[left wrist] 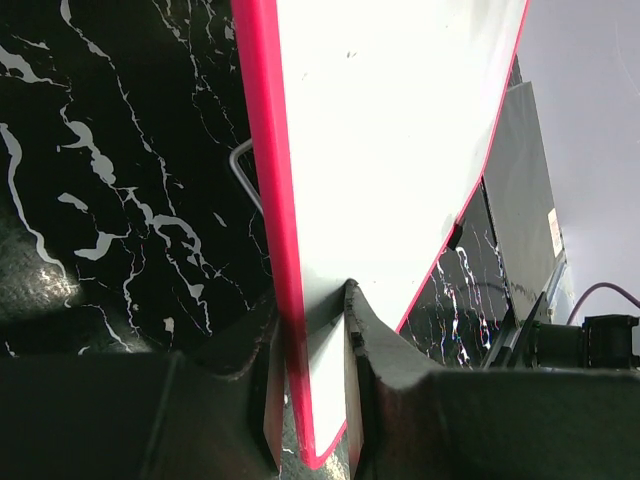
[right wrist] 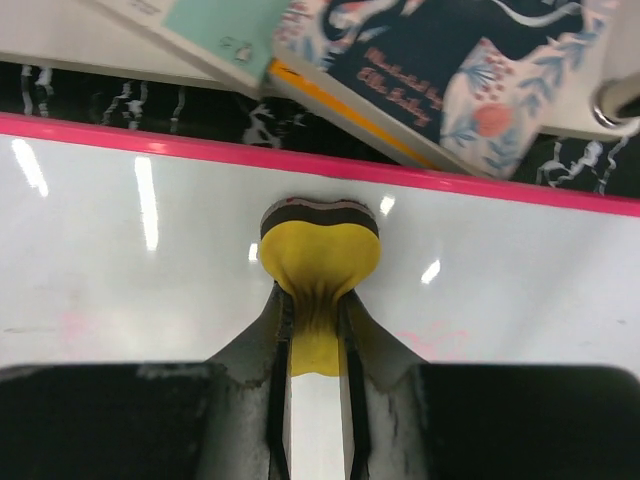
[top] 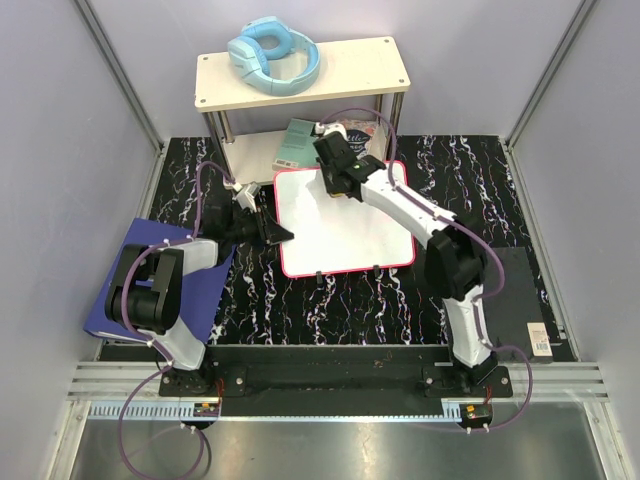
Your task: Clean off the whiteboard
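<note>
My left gripper is clamped on the left rim of the whiteboard, which stands at a slant in the middle of the black marbled surface, just in front of the cream shelf. My right gripper is clenched on a yellow eraser whose dark pad rests against the board close to its far pink edge (faint pink smudges show on the white to either side of my fingers), and two books lie just beyond that edge.
</note>
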Action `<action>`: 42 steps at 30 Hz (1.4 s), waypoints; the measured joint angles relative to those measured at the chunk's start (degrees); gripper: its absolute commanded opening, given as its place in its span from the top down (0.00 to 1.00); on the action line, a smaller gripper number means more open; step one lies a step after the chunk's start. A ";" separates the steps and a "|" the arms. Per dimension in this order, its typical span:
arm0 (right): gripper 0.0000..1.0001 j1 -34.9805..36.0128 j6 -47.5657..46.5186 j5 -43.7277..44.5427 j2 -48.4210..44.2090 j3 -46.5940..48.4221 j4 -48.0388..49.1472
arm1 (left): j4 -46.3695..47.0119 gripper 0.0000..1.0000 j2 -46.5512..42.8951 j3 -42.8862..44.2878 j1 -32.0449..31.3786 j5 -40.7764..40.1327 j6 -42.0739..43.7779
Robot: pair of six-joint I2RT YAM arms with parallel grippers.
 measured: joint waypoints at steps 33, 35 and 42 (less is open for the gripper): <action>1.00 -6.80 -3.10 -3.98 -10.91 -18.97 9.97 | -2.82 1.00 -0.96 0.13 -0.83 -0.22 0.57; 1.00 -5.07 -3.85 -4.70 -9.11 -16.02 9.60 | -3.17 1.00 -1.01 0.13 -0.87 -0.35 0.61; 1.00 1.22 -5.57 -8.92 -2.36 -5.33 8.35 | -3.82 1.00 -1.09 0.13 -1.01 -0.79 0.96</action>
